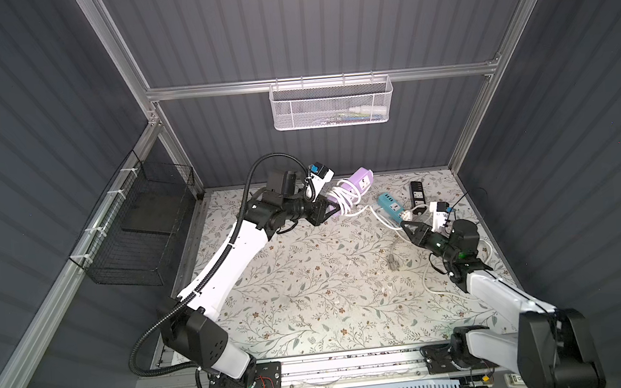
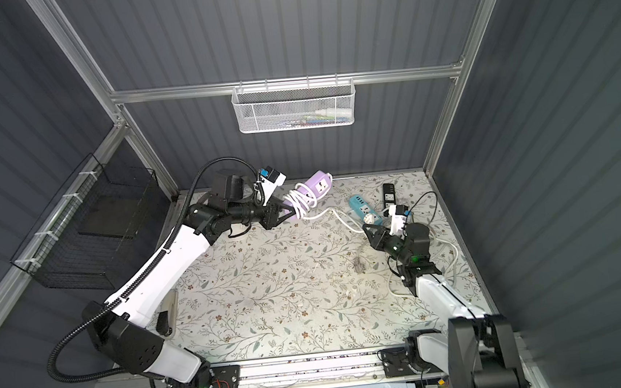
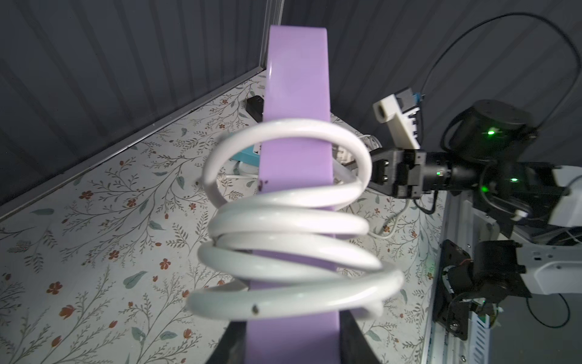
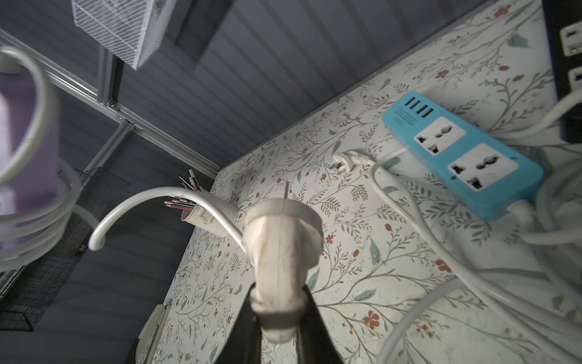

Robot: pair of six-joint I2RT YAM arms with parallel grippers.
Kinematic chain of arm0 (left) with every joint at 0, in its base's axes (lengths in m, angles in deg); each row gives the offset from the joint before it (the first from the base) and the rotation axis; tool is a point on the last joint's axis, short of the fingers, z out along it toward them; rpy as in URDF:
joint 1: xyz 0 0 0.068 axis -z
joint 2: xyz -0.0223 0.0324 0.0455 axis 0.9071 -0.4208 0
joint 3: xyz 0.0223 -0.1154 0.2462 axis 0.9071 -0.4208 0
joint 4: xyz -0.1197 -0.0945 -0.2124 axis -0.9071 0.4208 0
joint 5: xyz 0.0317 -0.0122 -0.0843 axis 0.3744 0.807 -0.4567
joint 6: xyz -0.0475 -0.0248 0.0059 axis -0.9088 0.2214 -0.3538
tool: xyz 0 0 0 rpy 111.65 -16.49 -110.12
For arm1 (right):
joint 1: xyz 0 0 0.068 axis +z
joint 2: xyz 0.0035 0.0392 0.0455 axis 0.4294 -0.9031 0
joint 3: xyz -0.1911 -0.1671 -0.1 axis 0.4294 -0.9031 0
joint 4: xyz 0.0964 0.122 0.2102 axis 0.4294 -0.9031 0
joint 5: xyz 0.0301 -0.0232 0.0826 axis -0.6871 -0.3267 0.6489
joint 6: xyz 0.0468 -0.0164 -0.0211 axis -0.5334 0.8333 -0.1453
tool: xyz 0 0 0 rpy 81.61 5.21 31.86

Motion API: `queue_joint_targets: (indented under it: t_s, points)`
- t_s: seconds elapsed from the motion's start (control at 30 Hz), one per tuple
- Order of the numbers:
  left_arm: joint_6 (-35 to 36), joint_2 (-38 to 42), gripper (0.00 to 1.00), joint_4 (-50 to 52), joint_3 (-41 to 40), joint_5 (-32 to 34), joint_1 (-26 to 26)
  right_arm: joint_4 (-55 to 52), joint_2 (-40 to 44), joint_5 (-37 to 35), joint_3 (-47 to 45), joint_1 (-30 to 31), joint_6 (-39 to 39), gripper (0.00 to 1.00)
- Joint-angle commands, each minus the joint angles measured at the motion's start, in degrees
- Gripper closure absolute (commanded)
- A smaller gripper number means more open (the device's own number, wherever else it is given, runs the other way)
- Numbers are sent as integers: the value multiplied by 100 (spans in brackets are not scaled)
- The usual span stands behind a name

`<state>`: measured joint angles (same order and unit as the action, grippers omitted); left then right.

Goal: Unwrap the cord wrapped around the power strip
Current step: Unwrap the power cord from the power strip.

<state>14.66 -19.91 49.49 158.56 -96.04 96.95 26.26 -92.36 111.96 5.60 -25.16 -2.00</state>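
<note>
The purple power strip (image 1: 355, 183) (image 2: 319, 186) (image 3: 296, 78) is held tilted above the back of the table. My left gripper (image 1: 331, 210) (image 2: 288, 212) (image 3: 293, 343) is shut on its lower end. Several loops of white cord (image 1: 343, 199) (image 2: 300, 202) (image 3: 283, 220) circle the strip loosely. From the coil the cord (image 4: 141, 201) runs right to its white plug (image 4: 283, 252). My right gripper (image 1: 405, 227) (image 2: 366, 230) (image 4: 280, 305) is shut on that plug, well above the table beside a blue strip.
A blue power strip (image 1: 391, 205) (image 4: 463, 154) and a black one (image 1: 417, 192) lie at the back right among loose white cables (image 1: 433, 280). A second white plug (image 4: 349, 159) lies near them. A white mesh basket (image 1: 332, 102) hangs on the back wall, a black wire basket (image 1: 141, 234) on the left.
</note>
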Motion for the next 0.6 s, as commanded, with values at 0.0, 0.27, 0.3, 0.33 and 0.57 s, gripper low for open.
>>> queue_joint_targets:
  t_s: [0.0, 0.27, 0.3, 0.33, 0.57]
  points:
    - [-188, 217, 100, -339, 221, -670, 5, 948, -557, -122, 496, 67, -73, 100]
    - [-333, 360, 100, -408, -310, -763, 239, 1133, -1435, -125, 1867, 87, -183, 100]
    - [-350, 388, 100, -417, -451, -751, 266, 1045, -1435, -117, 2063, 87, -175, 100]
    - [-375, 414, 100, -440, -570, -740, 278, 968, -1412, -118, 2230, 87, -154, 100]
    - [-540, 525, 100, -781, -1507, -561, 297, 71, -936, 59, 3374, -20, 114, 100]
